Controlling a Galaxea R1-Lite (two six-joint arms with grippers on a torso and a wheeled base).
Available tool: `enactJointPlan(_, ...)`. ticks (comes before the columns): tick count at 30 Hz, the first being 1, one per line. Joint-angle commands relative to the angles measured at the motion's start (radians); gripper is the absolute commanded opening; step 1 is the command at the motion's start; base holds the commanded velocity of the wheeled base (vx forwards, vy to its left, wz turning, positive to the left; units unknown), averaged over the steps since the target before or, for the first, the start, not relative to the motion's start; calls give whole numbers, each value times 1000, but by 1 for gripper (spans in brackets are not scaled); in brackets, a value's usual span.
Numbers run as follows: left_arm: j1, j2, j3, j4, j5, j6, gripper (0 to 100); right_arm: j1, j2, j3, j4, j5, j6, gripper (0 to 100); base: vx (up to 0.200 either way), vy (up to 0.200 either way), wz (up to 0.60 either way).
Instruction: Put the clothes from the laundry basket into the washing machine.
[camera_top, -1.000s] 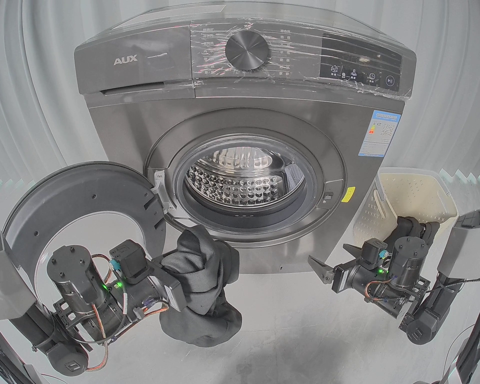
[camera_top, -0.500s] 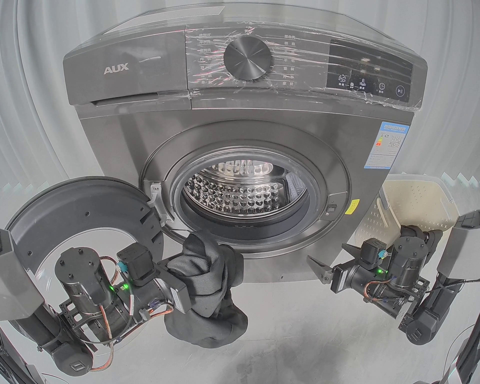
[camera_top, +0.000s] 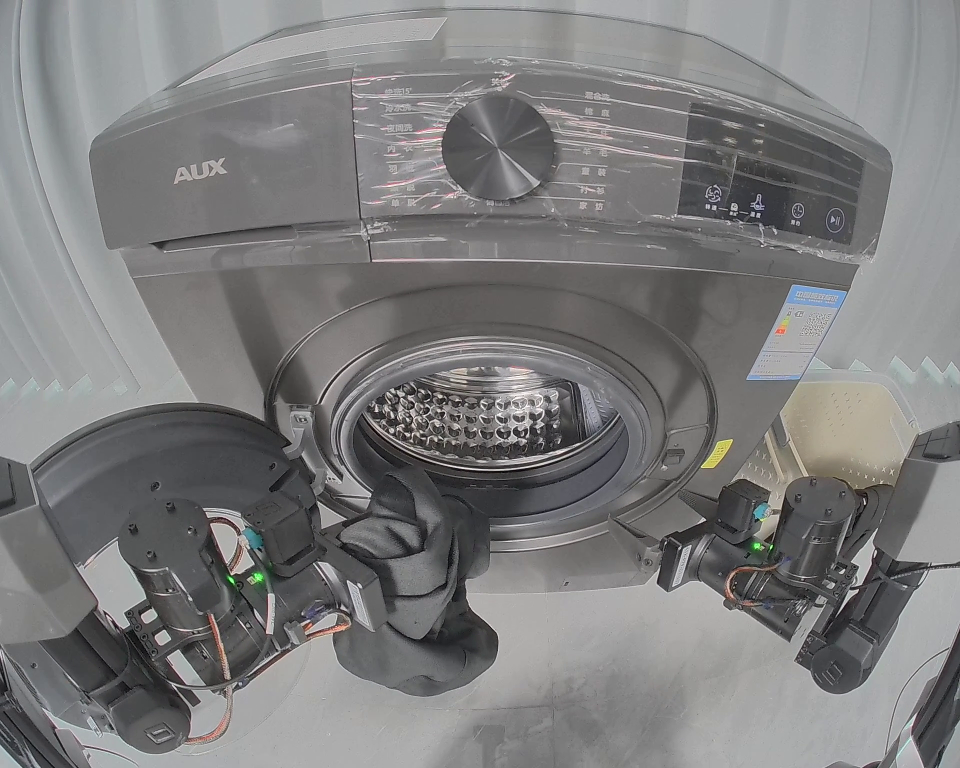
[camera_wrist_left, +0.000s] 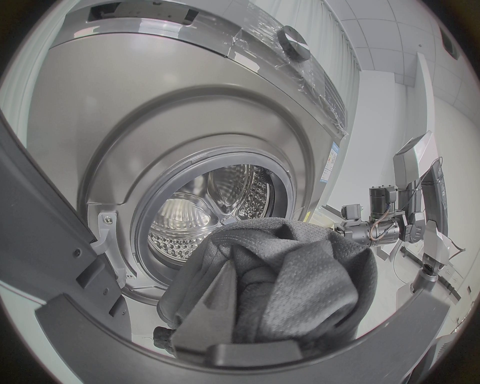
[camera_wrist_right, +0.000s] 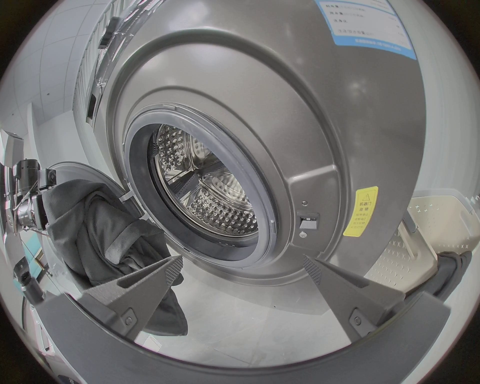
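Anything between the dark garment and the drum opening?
Nothing visible does. The door is swung aside on the robot's left, the drum opening is clear, and the dark garment hangs just at its lower rim.

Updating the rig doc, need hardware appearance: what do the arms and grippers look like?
Both arms: black and dark grey, cylindrical motor housings, green status lights, teal connectors, exposed reddish cable loops at the wrists. The left gripper and right gripper: dark grey wedge-shaped fingers with textured tips, screwed to a grey cross-bar.
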Motion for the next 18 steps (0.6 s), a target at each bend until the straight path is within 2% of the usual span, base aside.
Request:
enactJointPlan(1,0,12,1,-1,0,-2,0,9,-2,2,-1,1,1,100,0,0,0)
enactJointPlan(6,-9,13,15,-1,-1,-6,0,21,-19,15,-1,1,-1,100,0,0,0)
enactJointPlan(8,-31,16,15,-1,0,4,0,41,-46,28,-1,1,-1,100,0,0,0)
enactJointPlan(12,-43,87,-76,0,15,18,0,81,-57,38,-1,-2,1,100,0,0,0)
enactJointPlan(15,-43,132,-137,-1,5,27,0,98,-57,54,-1,-4,-1,100,0,0,0)
enactJointPlan(18,-45,174,-206,0,-35,3,0,118,-59,58,-1,-7,-1,100,0,0,0)
